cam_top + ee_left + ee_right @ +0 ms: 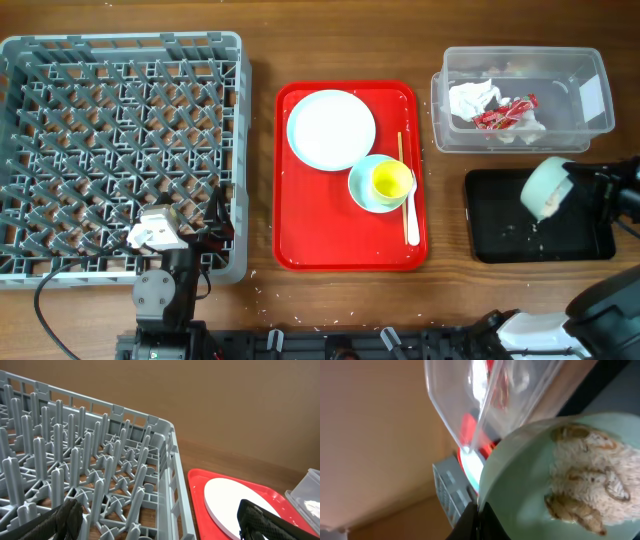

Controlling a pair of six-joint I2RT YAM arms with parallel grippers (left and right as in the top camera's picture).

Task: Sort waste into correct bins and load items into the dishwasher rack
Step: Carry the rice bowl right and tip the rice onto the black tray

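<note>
One pale green bowl (547,187) hangs tipped on its side over the black tray (590,243), with my right end effector (574,186) clenched on its rim. Rice (590,477) clings in a caked patch inside it, and only a few crumbs show on the tray beneath.

As I judge it, the clump could let go all at once and scatter past the tray onto the desk (260,60). A shake hard enough to free it could also loosen the rim in my grip.

Just behind, the clear tub (440,100) holds the napkin (473,98) and wrapper (507,112). My left end effector (162,522) is spread wide and empty over a corner of the rack (120,130).

My right fingers are nearly cut off at the wrist view's lower edge, and overhead the bowl is blurred. I cannot tell how deep the grip sits.
</note>
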